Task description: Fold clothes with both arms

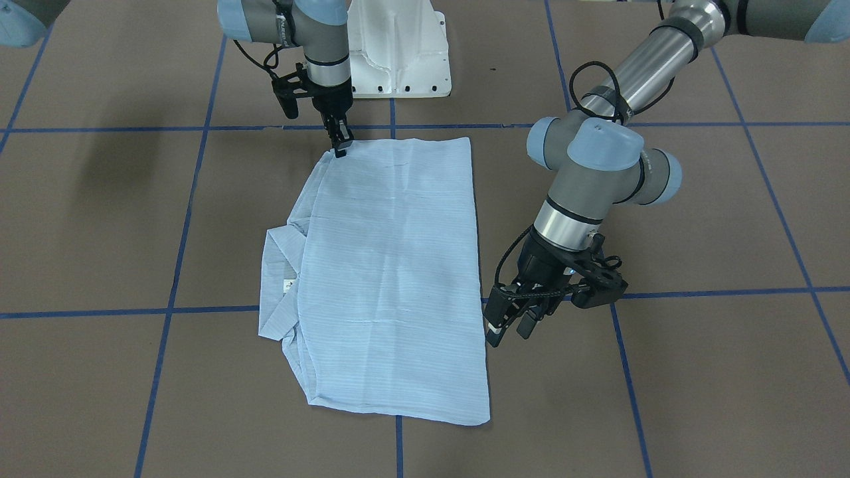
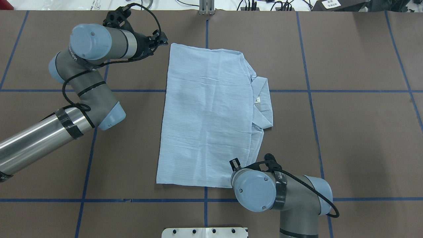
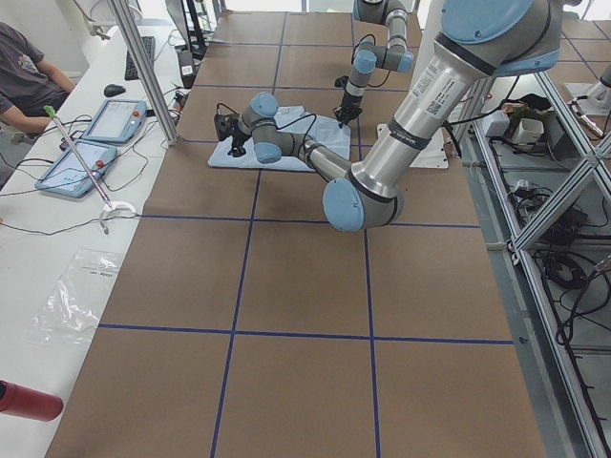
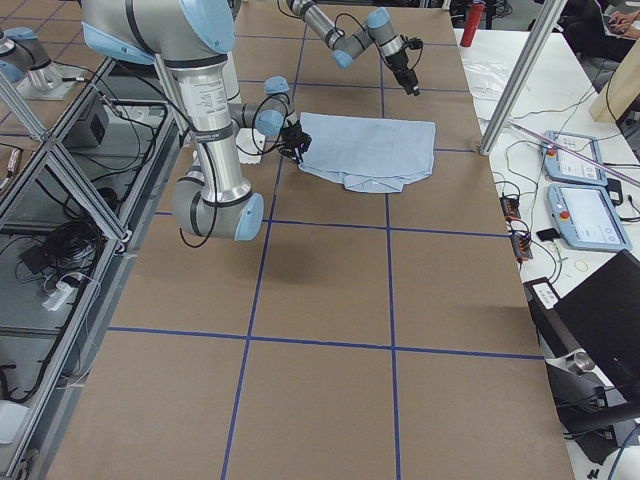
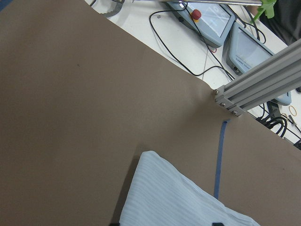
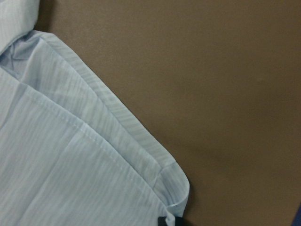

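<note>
The pale blue striped shirt (image 1: 392,265) lies flat on the brown table, folded into a long rectangle. Its collar (image 1: 279,265) and white neck label stick out on the robot's right side, also in the overhead view (image 2: 262,102). My right gripper (image 1: 340,149) points down at the shirt's near right corner, its fingers together on the cloth; the right wrist view shows that corner (image 6: 176,188) at a dark fingertip (image 6: 169,221). My left gripper (image 1: 510,328) is open and empty, held above the table beside the shirt's far left corner (image 5: 150,162).
The white pedestal base (image 1: 398,53) stands at the robot's edge of the table. Blue tape lines (image 1: 199,309) grid the table. Beyond the far edge are an aluminium post (image 5: 263,80) and teach pendants (image 5: 211,19) on a white desk.
</note>
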